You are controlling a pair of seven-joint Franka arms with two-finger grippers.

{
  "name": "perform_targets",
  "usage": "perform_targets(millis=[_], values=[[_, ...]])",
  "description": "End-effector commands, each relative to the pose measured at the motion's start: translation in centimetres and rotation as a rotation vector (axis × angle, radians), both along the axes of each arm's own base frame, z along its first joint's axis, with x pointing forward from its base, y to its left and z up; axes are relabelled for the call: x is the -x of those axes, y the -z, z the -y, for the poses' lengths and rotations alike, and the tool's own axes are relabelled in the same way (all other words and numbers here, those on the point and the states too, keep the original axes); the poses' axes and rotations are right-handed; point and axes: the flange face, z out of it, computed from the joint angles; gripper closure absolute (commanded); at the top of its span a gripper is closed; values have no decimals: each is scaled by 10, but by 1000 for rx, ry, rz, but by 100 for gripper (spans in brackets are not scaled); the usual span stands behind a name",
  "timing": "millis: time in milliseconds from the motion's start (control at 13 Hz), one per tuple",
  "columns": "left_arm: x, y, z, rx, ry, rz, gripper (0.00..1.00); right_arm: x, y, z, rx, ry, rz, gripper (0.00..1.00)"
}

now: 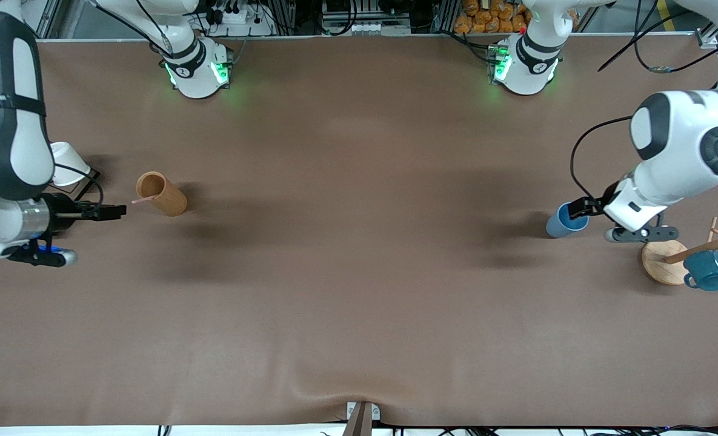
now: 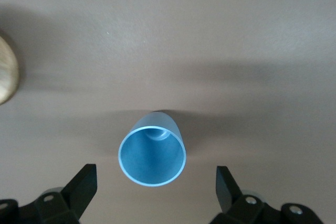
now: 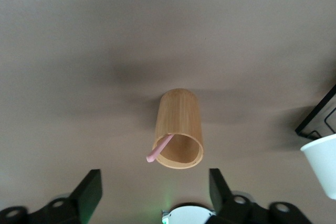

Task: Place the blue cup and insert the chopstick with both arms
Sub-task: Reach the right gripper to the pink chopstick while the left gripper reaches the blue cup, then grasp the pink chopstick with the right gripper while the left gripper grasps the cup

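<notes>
Biggest pieces first: the left arm comes down at its own end of the table. The left gripper hangs over the blue cup, fingers spread wide and holding nothing. In the left wrist view the blue cup sits low in the frame, mouth up, between the two fingers. If they close off-centre, one finger would likely meet the tapered wall first and tip the cup or skid it away. The rack, lower in the front view just beside this arm, could be clipped on a swing.

At the right arm's end, the right gripper is also wide open and empty, pointing at the brown cup. The chopstick leans inside, its pink tip poking over the rim in the right wrist view. It is so thin that the fingers may miss it, or pull the brown cup over.
</notes>
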Motion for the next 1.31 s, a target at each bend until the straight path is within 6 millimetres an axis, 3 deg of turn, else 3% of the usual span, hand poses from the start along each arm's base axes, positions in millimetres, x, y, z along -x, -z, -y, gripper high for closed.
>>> perform_targets(millis=[0,154,308,615,923,1154,1231], values=[[3,21,-10,-15,11,3,0,-6,23,-8,-15,17,-59,32],[1,42,-22,-11,-9,0,0,-6,35,-19,-11,4,-81,38],[0,52,-27,-7,2,-3,0,-3,51,-20,-13,2,-122,51],[2,69,-34,-1,7,-34,0,5,51,-31,-17,-24,-186,69],[3,82,-44,5,7,-50,3,6,56,-28,11,-36,-187,71],[2,92,-41,7,15,-49,33,4,57,-21,41,-55,-173,76],[1,93,-36,8,23,-49,51,3,57,-22,43,-57,-168,77]])
